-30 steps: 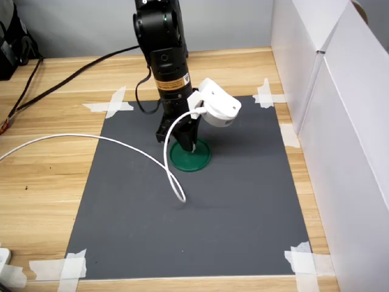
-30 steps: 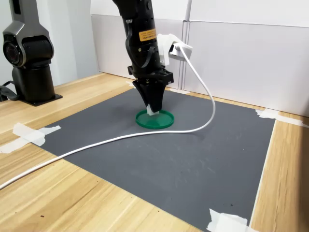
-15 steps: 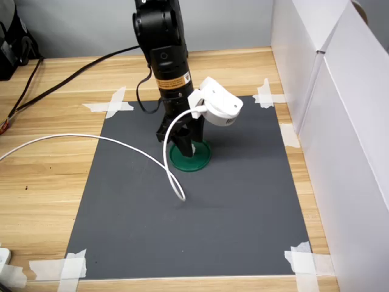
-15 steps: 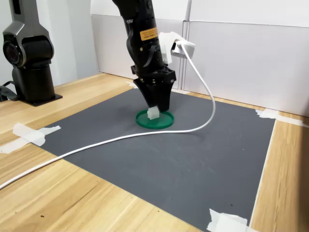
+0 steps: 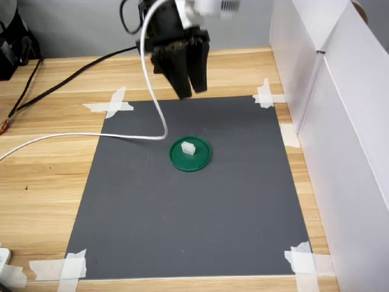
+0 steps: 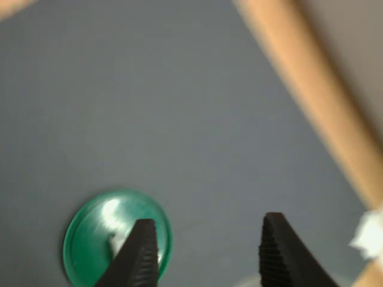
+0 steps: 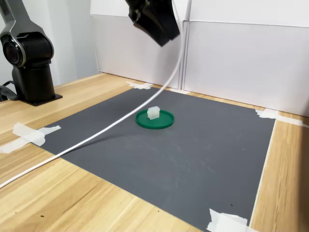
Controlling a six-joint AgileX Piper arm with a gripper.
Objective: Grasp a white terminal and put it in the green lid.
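Wood table [image 5: 55, 201] with a dark grey mat [image 5: 194, 207] taped at its corners. White cable [image 5: 73, 137] trails off my arm to the first exterior view's left. Green lid [image 5: 190, 154] lies on the mat well below my gripper [image 5: 185, 91]; white terminal [image 5: 187, 146] sits inside it. My jaws are parted, holding nothing.

You're looking at a lab-type test bench, not a home: wooden tabletop [image 5: 55, 201] w/ a dark grey mat [image 5: 194, 213] held down by white tape strips [image 5: 109, 104] at the corners, white partition panels [image 7: 241, 58] boxing it in, loose cables [image 5: 67, 78], and my own arm's black base [image 7: 29, 58] nearby.
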